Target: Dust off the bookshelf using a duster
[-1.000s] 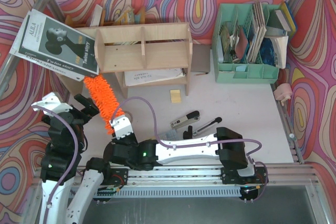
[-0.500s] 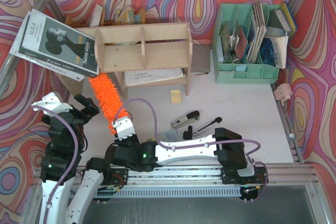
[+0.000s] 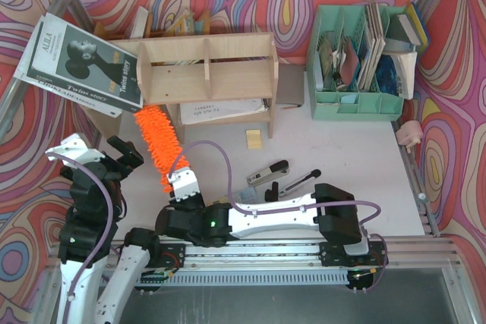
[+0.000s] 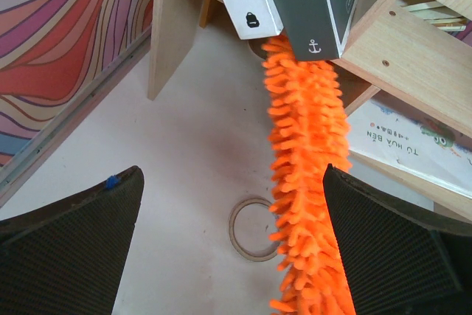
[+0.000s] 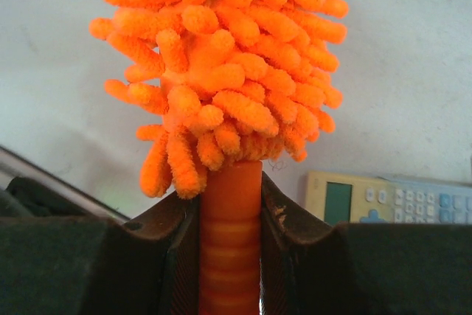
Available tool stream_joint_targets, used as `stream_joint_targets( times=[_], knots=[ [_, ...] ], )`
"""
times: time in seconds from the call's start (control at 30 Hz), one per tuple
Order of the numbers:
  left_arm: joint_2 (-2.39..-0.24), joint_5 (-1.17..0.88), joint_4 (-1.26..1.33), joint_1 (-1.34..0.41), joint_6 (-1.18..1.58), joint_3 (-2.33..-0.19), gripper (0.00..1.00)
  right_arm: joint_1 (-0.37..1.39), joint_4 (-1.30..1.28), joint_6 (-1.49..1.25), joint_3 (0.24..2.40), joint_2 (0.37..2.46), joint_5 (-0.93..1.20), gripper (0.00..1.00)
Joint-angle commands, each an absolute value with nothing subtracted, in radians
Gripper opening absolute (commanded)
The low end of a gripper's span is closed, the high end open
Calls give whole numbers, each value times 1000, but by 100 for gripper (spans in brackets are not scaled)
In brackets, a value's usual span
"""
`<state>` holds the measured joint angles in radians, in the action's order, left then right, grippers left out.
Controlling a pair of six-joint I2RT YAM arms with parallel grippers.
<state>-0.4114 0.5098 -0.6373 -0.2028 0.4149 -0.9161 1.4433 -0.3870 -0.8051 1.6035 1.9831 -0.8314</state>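
The light plywood bookshelf [image 3: 205, 73] stands at the back left; its lower edge shows in the left wrist view [image 4: 402, 42]. The fluffy orange duster [image 3: 156, 146] slants from the shelf's lower left corner towards me. My right gripper [image 3: 184, 184] is shut on its ribbed orange handle [image 5: 230, 256], with the brush head [image 5: 221, 57] sticking out just past the fingers. My left gripper [image 3: 121, 158] is open to the left of the duster. In its wrist view [image 4: 232, 178] the brush [image 4: 306, 145] hangs close to the right finger without touching it.
A black-and-white magazine [image 3: 80, 62] leans on the shelf's left end, over the duster tip [image 4: 295, 5]. A mint-green file organiser [image 3: 361, 66] stands at the back right. A stapler [image 3: 267, 174], a yellow note [image 3: 254, 138], a calculator [image 5: 383, 197] and a tape ring [image 4: 254, 228] lie on the table.
My right gripper and the duster have shifted slightly to the right, still gripping the handle. The left arm has not moved.
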Motion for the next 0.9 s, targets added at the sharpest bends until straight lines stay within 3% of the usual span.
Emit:
stream_joint_targets(
  times=[0.0, 0.23, 0.87],
  knots=[
    [-403, 516, -629, -196, 420, -906, 98, 1439, -169, -620, 1613, 1973, -758, 0],
    [-404, 517, -629, -196, 420, -904, 98, 1439, -163, -519, 1695, 2045, -654, 0],
    [-402, 523, -627, -196, 420, -904, 99, 1368, -391, -612, 1801, 2157, -549, 0]
  ],
)
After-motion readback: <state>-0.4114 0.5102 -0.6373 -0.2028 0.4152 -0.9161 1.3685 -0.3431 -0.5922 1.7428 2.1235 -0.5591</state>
